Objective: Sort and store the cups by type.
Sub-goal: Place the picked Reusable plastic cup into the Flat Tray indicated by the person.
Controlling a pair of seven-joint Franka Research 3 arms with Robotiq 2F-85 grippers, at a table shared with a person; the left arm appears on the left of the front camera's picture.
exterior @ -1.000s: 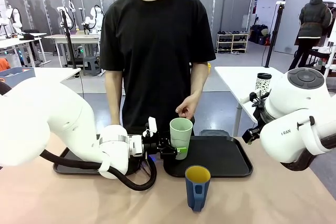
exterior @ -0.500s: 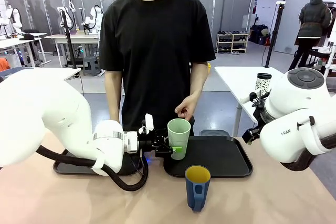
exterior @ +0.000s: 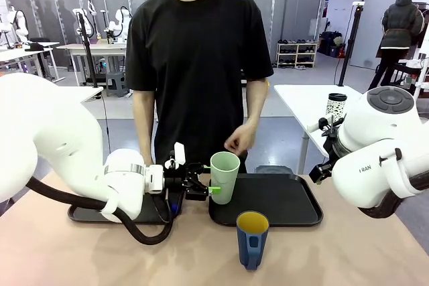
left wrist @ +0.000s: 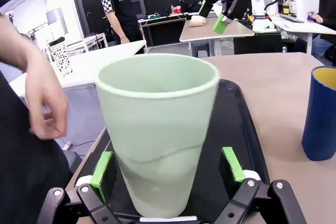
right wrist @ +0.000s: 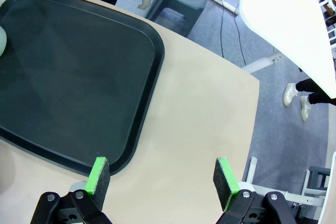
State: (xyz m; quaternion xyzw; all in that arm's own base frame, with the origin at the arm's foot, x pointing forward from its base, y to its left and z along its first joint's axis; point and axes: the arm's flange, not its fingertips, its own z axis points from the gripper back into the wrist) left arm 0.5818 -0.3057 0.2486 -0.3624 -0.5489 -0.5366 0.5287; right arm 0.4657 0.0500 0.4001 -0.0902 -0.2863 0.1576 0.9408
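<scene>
The tumbler [exterior: 224, 177] stood at the left end of the right-hand tray [exterior: 281, 199], between the spread jaws of the left gripper [left wrist: 167, 167]. The handled mug [exterior: 252, 239] stood on the table [exterior: 348, 252] before that tray. A second tray [exterior: 86, 214] lay left, partly behind the left arm [exterior: 53, 145]
</scene>
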